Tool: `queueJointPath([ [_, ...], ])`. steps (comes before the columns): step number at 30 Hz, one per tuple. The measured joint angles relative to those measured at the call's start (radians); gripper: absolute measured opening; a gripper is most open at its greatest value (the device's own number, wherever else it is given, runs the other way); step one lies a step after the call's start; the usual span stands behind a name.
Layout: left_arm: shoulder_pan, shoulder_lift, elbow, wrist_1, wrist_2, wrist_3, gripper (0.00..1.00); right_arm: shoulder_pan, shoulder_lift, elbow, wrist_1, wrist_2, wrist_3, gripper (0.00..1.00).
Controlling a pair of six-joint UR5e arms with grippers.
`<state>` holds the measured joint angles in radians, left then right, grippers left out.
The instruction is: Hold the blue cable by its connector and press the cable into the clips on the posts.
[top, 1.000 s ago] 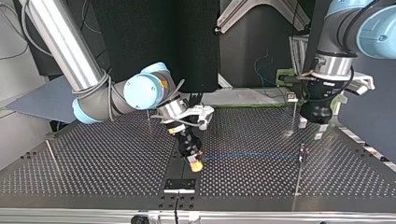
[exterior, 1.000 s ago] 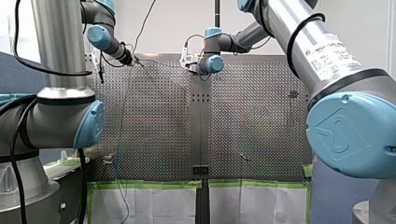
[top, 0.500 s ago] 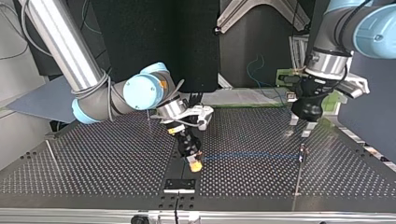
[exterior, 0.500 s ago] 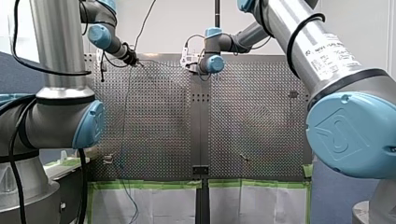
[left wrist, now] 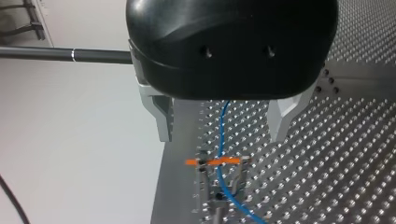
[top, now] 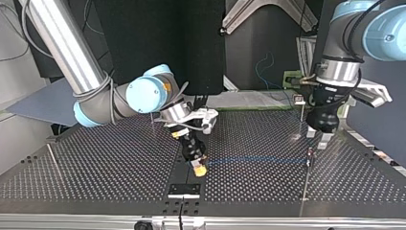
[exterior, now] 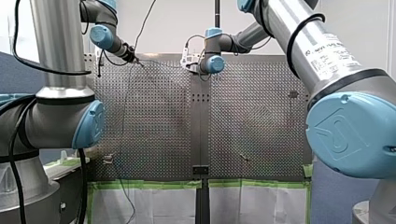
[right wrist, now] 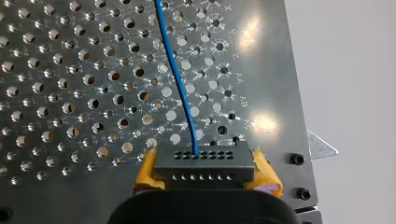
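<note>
Between my right gripper's yellow pads sits the boxy black connector, clamped tight — its thin blue cable crosses the perforated metal table to a post's clip. Over that clip my left gripper's tapered metal fingers stand wide apart, empty.

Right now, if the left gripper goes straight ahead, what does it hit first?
Probably the thin blue cable at the orange-marked metal clip, centred ahead of my open left gripper; depth unclear.
</note>
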<state>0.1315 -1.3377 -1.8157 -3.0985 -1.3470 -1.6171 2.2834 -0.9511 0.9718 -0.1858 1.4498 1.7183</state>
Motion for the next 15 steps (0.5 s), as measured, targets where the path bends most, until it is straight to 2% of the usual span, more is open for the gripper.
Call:
queueJointPath([
  [6, -0.001, 0.002, 0.0, 0.009, 0.0, 0.05, 1.0, 0.0, 0.0, 0.0, 0.0, 0.0, 0.0, 0.0],
  [10, -0.011, -0.018, 0.0, 0.004, 0.008, 0.082, 1.0, 0.0, 0.001, 0.0, 0.0, 0.0, 0.0, 0.0],
  [15, -0.018, -0.02, 0.001, 0.004, 0.006, 0.087, 1.0, 0.0, 0.001, 0.0, 0.0, -0.001, -0.001, 0.0],
])
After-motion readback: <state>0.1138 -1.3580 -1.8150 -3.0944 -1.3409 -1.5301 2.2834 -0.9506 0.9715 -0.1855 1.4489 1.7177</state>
